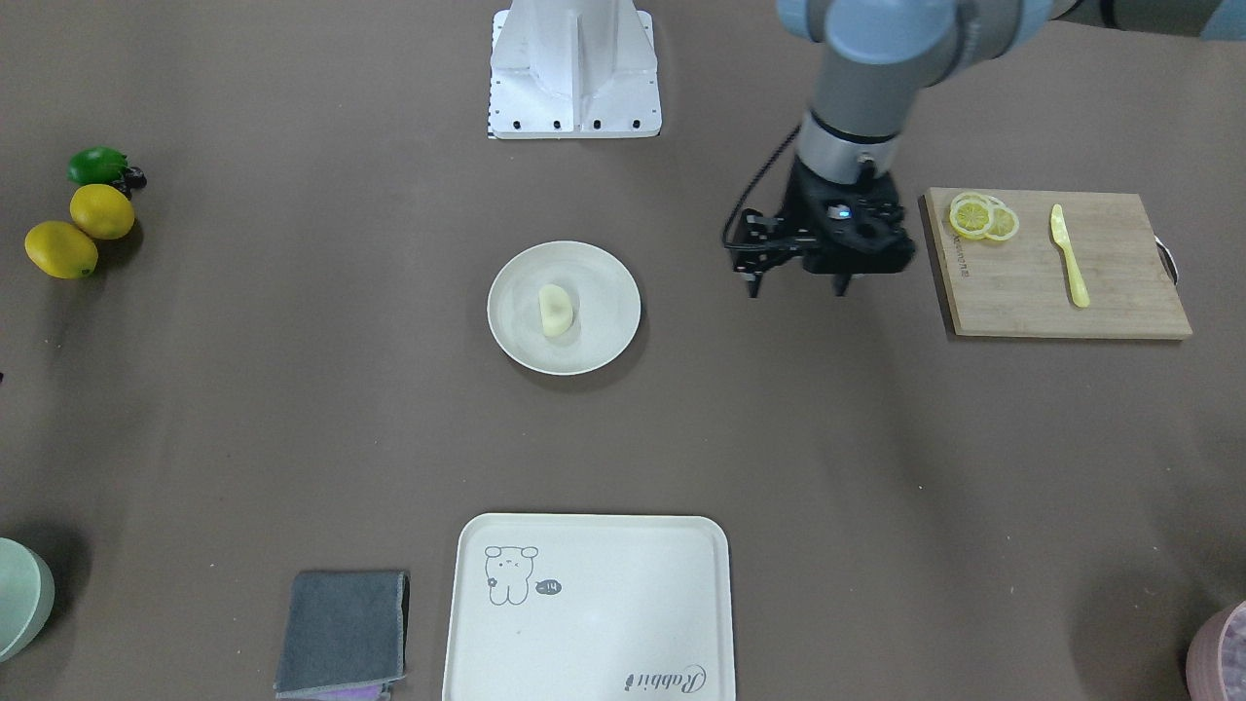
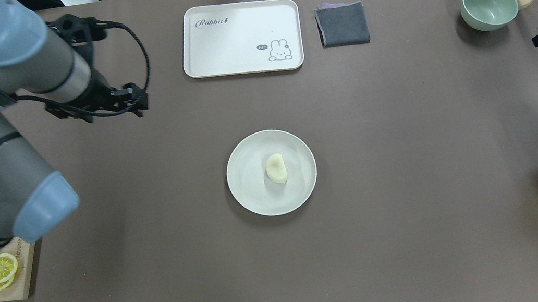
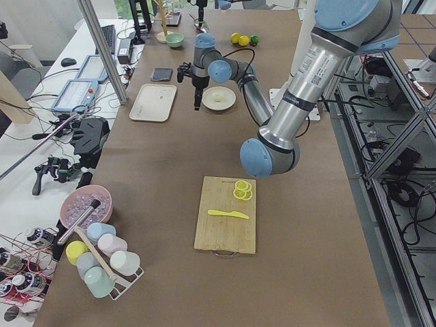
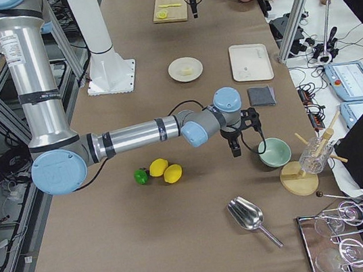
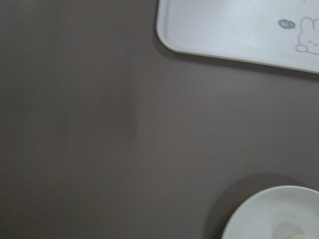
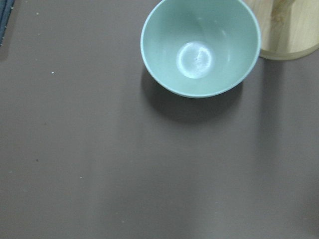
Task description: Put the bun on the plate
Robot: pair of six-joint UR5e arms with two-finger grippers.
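Since the bun (image 1: 557, 310) lies near the centre of the plate (image 1: 604, 336), touching it, placement looks done. Left gripper (image 1: 797, 289) hangs over bare table at the plate's 3 o'clock (front-facing view), well apart from it, jaws spread and nothing between them. Cutting board (image 1: 1061, 292) is just beyond at the gripper's 3 o'clock, with lemon slices (image 1: 983, 216) and a yellow knife (image 1: 1069, 255) on it. Cream tray (image 1: 604, 623) is at the plate's 6. Right gripper (image 4: 235, 143) is near the green bowl (image 4: 274, 153), its jaws apart.
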